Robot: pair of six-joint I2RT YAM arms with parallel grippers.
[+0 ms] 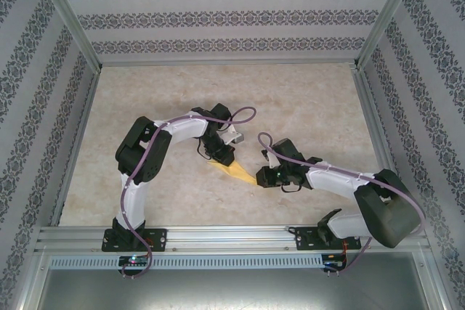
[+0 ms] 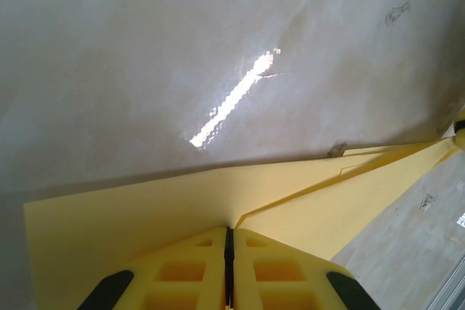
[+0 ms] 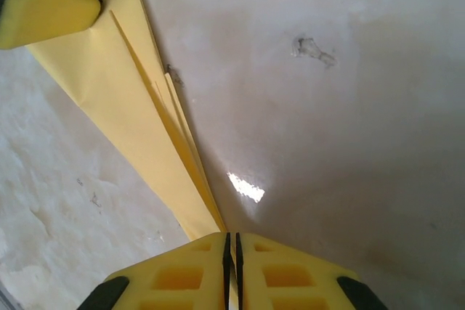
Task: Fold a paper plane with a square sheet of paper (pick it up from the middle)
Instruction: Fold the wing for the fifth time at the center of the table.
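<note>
TWO ARMS, ONE FOLD: Over the pale marbled table point(image 1: 305, 92), inside patterned walls point(image 1: 218, 16), the left arm point(image 1: 145, 154) curls round from its base. The right arm point(image 1: 341, 179) reaches in low, and their ends meet near the middle of the table.

Stretched between them is the paper plane point(image 1: 237, 170), a mustard-yellow sheet already creased to a long point. It appears to be held at both ends to keep the layers taut and lying together, ready for a further crease. From where I stand I cannot tell whether its underside touches the table or hangs just clear of it.

The left gripper point(image 1: 220, 155) has the broad end. Seen from its own wrist, its jaws are slightly open, with the paper running out from between them and fanning away to both sides.

The right gripper point(image 1: 263, 178) has the narrow end. Its jaws are all but closed, with only a hairline between them, and the folded layers run straight into that line. From the right wrist, one of the left gripper's yellow fingers point(image 3: 43, 5) is visible clamped on the far, wider part, well apart from the tip.
</note>
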